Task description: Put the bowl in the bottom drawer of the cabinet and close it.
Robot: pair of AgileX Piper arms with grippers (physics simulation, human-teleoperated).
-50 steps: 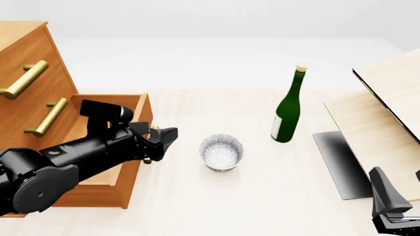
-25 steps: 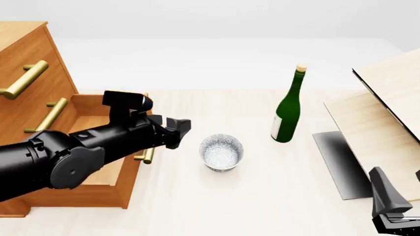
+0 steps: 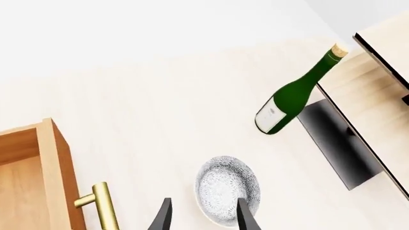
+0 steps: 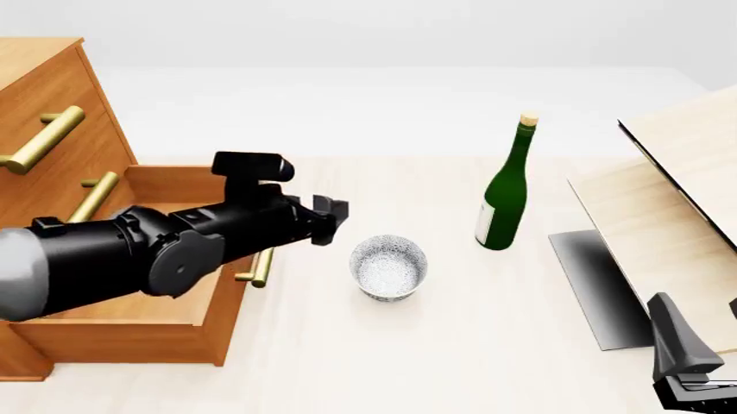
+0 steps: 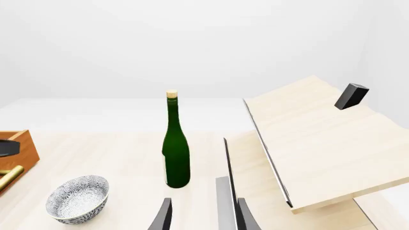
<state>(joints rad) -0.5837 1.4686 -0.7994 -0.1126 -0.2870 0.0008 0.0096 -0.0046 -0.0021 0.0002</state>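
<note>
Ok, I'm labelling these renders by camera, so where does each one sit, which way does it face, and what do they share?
Front view: fixed above and behind the arms, looking forward and down at the bowl, bottle and open bottom drawer; left arm and right gripper show.
Left wrist view: behind the left gripper, looking down at the bowl; two fingers show.
Right wrist view: behind the right gripper, low, facing the bottle and light-wood boards; its fingers show.
All three share the bowl and bottle.

Simulated tabletop: plain white void around pale table [image 4: 381,345].
</note>
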